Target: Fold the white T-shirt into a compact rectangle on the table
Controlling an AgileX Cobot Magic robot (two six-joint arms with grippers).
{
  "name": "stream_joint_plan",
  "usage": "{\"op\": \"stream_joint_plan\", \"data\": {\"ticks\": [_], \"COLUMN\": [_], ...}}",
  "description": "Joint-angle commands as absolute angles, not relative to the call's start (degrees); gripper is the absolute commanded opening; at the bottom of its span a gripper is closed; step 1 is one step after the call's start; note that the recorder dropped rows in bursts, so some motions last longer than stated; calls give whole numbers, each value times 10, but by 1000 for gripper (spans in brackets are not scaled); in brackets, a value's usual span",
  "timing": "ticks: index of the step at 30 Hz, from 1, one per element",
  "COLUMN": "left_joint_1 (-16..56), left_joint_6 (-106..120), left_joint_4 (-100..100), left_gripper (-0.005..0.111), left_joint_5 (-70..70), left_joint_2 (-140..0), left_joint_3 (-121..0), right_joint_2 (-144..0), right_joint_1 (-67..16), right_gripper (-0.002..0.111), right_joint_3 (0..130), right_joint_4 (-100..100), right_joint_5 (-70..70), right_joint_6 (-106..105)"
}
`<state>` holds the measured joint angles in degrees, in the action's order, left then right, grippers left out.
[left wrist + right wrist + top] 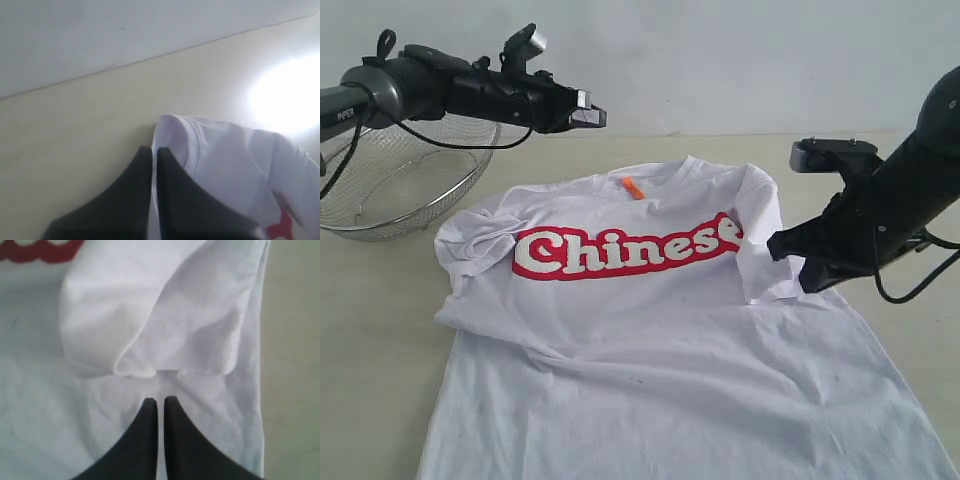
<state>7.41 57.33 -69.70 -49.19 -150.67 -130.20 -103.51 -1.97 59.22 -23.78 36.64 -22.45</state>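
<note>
The lower hem of the one white T-shirt is cut off at the picture edge, and the one wire-mesh basket is partly hidden behind the left arm. The shirt lies chest-up on the table. Of the two tools, the left gripper is raised off the cloth and the right gripper is close by a folded sleeve; both are clenched and empty.

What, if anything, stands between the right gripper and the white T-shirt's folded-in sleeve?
Nothing visible. The shut right gripper faces the white T-shirt sleeve directly; the wire basket sits aside, near the other arm.
</note>
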Motion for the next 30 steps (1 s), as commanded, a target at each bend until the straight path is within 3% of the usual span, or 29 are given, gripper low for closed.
{"op": "stream_joint_plan", "data": {"ticks": [1, 10, 19, 30], "left_joint_1": [88, 112, 118, 120], "left_joint_6": [590, 611, 551, 477], "left_joint_4": [-716, -679, -596, -552], "left_gripper": [5, 5, 5, 5], "left_joint_5": [-506, -528, -518, -475], "left_joint_2": [-1518, -1527, -1541, -1568], "left_joint_3": [-1307, -1307, -1307, -1307], "right_joint_2": [-1045, -1045, -1045, -1045], "right_joint_1": [-20, -32, -103, -109], "right_gripper": [0, 0, 0, 0], "right_joint_3": [580, 514, 514, 514], "right_joint_4": [-237, -254, -259, -261], "right_joint_5": [391, 366, 357, 356], "right_joint_6": [-240, -257, -256, -245]}}
